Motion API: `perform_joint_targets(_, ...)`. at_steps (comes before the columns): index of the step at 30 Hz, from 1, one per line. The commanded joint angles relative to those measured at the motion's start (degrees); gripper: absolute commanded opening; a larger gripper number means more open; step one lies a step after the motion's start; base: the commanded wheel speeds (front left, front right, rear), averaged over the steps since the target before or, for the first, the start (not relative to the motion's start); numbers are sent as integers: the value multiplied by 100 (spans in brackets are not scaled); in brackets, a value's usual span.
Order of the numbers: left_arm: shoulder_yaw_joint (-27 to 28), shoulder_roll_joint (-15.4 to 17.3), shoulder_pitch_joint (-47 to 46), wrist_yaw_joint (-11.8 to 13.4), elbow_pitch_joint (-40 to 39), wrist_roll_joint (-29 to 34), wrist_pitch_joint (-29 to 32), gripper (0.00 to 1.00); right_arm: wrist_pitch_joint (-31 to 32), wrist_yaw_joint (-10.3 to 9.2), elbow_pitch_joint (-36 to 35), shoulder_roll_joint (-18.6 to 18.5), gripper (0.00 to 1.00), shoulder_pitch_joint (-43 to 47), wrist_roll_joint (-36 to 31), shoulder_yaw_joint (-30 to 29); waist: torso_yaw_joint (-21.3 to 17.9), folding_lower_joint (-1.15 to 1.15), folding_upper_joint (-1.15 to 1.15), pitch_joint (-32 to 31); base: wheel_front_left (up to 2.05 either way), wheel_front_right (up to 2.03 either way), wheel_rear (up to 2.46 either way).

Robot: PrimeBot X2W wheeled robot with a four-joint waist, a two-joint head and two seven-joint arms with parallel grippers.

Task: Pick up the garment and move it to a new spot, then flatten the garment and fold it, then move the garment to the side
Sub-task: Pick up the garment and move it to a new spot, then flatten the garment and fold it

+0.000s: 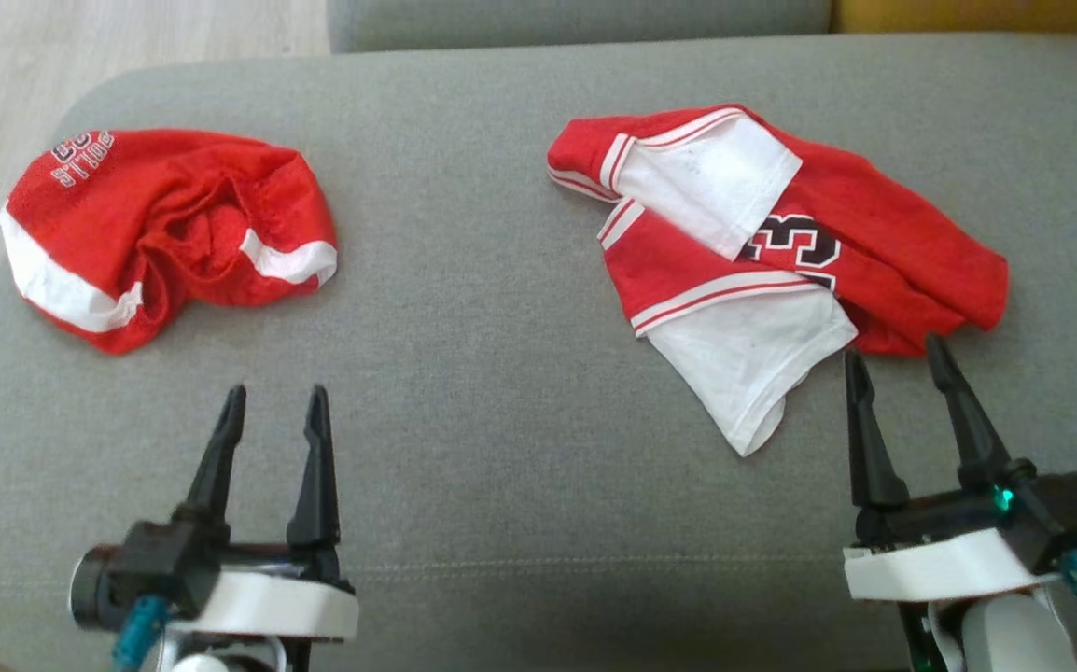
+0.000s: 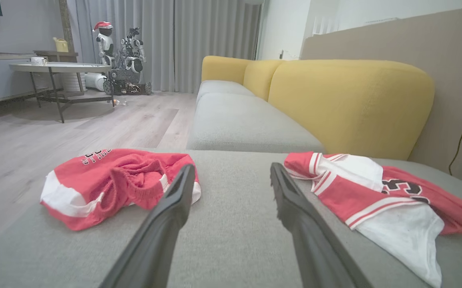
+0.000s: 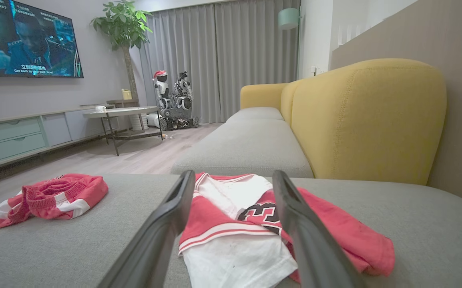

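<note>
left gripper [image 1: 277, 392]: fingers spread wide, empty, over the seat cushion [image 1: 464, 308] near its front edge | right gripper [image 1: 895, 348]: spread wide, empty, tips at the near hem of the jersey [image 1: 688, 271] | jersey: red and white, crumpled, toward the cushion's right edge | shorts [image 1: 165, 233]: red, bunched, by the left edge, well apart from the jersey

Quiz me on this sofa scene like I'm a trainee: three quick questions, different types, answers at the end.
1. True or false: the left gripper is open and empty.
2. Fill in: the red shorts lie on the robot's ___ side.
3. Which lies nearest the right gripper: A the shorts, B the numbered jersey?
Key: 1 true; 2 left; 3 B.
</note>
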Motion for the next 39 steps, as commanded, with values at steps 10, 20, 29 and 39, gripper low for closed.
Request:
perform_joint_targets(10,111,-22,273,159,-336,407,-30,100,-23,37,-180,14,100,211,2,287,-139,1,0,-335,0,0,0)
perform_joint_targets(20,72,-23,259,224,-266,457,-30,100,-23,37,-124,14,100,182,-18,356,-151,1,0,-311,0,0,0)
perform_joint_targets(29,77,-23,274,269,-265,441,-30,100,-23,37,-154,14,100,149,8,335,-126,1,0,-282,0,0,0)
perform_joint_targets(39,57,-23,244,311,-294,457,-30,100,-23,37,-203,14,100,78,-1,326,-88,1,0,-123,0,0,0)
